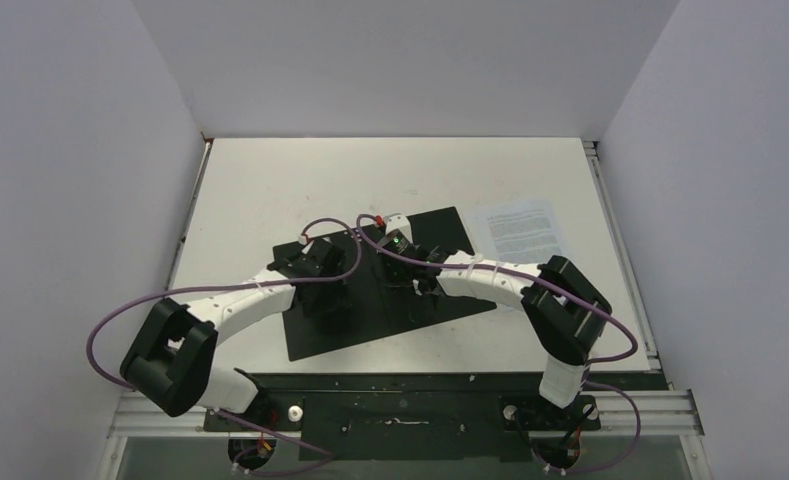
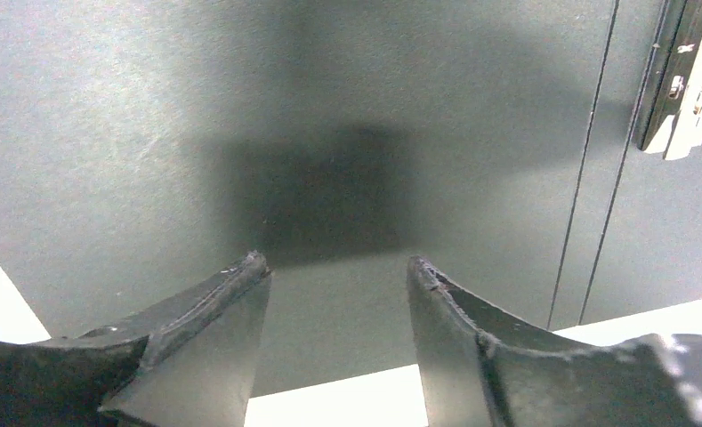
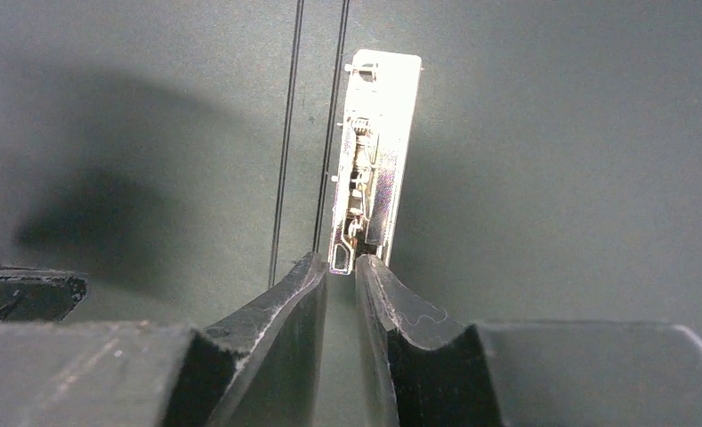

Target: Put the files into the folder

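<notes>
With the folder (image 1: pixel 310 335) open, the right gripper (image 3: pixel 341 262) sat nearly together at the metal clip (image 3: pixel 374 151), hold unclear, the left gripper (image 2: pixel 338 267) apart and empty; the clip likely needed lifting before the files (image 1: pixel 515 228).

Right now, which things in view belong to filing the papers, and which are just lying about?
Job:
printed sheet
open folder
metal spine clip, at the right pincer's closing tips
left pincer, open above the folder

Just there:
purple cables
black base rail
white table
</notes>
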You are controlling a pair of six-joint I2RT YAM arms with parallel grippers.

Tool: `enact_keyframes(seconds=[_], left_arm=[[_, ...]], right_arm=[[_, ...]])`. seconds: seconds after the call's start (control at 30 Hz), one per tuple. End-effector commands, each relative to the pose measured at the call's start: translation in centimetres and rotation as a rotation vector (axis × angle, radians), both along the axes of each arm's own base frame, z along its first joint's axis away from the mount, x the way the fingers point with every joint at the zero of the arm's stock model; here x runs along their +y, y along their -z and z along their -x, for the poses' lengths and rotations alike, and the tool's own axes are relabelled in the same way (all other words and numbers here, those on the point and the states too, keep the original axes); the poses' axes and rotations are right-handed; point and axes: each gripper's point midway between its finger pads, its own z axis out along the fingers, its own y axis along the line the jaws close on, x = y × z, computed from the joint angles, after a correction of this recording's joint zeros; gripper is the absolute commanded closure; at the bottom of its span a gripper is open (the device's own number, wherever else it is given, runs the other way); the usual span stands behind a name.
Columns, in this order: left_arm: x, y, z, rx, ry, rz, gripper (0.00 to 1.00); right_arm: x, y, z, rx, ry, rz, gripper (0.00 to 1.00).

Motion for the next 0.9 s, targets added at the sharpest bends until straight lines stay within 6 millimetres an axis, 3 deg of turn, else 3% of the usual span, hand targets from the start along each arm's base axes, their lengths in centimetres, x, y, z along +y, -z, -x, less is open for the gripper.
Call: enact_keyframes(seconds=[0.0,0.2,0.43,0.87], left_arm=[[0.8,-2.7,-0.6,-0.066,-0.032,-0.02,0.43],[1.5,-3.2,0.5,-0.06,-0.024,-0.053,0.38],[2.9,-2.3,1.7,-0.048,-0.035,-0.092,0.31],[2.5,0.0,2.3,-0.008,-0.009,-0.124,0.26]], right_arm=[[1.1,-0.8,-0.8,-0.024,0.002,-0.051,0.81],[1.2,-0.6,-0.7,-0.017,-0.005,-0.05,0.84],[1.1,-0.1,-0.4,-0.004,-0.012,-0.043,0.88],[0.4,1.5,-0.4,0.008,-0.003,0.02,0.95]])
